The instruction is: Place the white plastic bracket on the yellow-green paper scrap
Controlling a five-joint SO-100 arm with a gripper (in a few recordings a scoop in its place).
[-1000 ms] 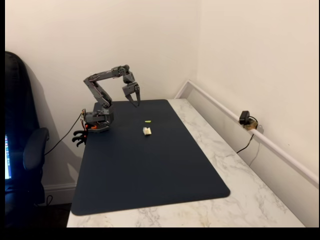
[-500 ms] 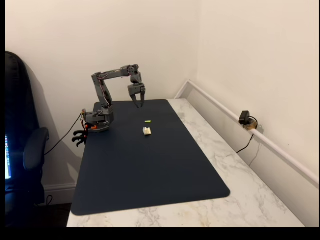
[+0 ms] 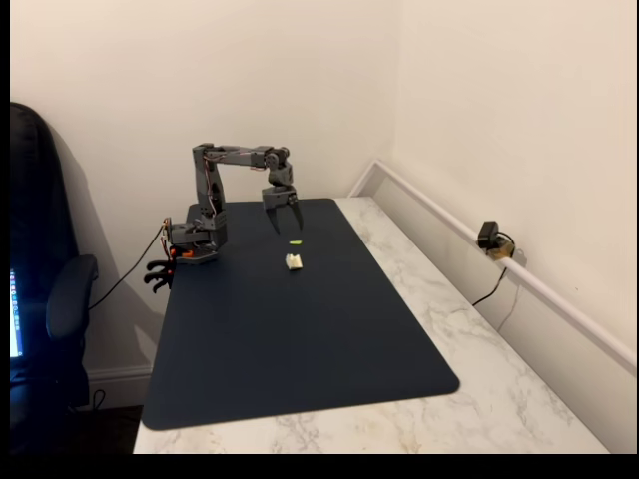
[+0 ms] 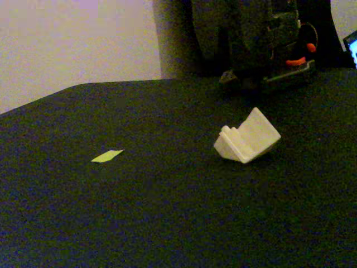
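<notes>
Two tiny targets: the white plastic bracket [image 3: 294,261] sits on the dark blue mat [image 3: 300,359], near the yellow-green paper scrap [image 3: 296,242] but apart. The grey claw [image 3: 283,223] hangs spread and empty above. Bracket's so small it could easily squirt sideways.

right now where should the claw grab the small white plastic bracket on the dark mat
Probably from straight above, closing across the two flat side faces of the small white plastic bracket. It rests tilted on an edge with a stepped end, so the slanted top would likely slip. The open claw hangs above the yellow-green paper scrap.
</notes>
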